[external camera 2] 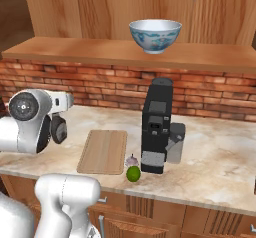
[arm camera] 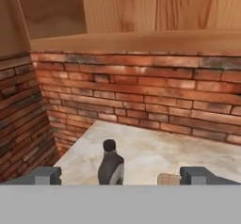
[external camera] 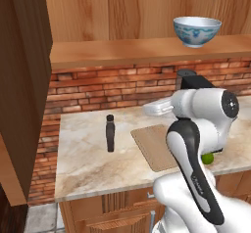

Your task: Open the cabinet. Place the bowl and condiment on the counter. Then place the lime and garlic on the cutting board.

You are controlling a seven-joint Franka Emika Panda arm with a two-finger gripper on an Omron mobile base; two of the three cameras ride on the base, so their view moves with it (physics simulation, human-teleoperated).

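The cabinet (external camera: 22, 90) stands open, its door swung out at the left. The bowl (external camera 2: 155, 36) sits upright on the cabinet's bottom shelf (external camera 2: 100, 49), above the brick wall (external camera: 108, 87). Down on the bench (external camera: 88, 163) the bottle (external camera: 110, 133) stands upright, a little left of the board (external camera 2: 103, 151) and not touching it. The lime (external camera 2: 133, 173) lies just off the board's right corner, with the garlic (external camera 2: 131, 160) right behind it, both beside the black coffee machine (external camera 2: 157, 127). The claw (arm camera: 120, 175) is spread wide and holds nothing; it hangs above the bench, looking down toward the bottle, which shows between its tips.
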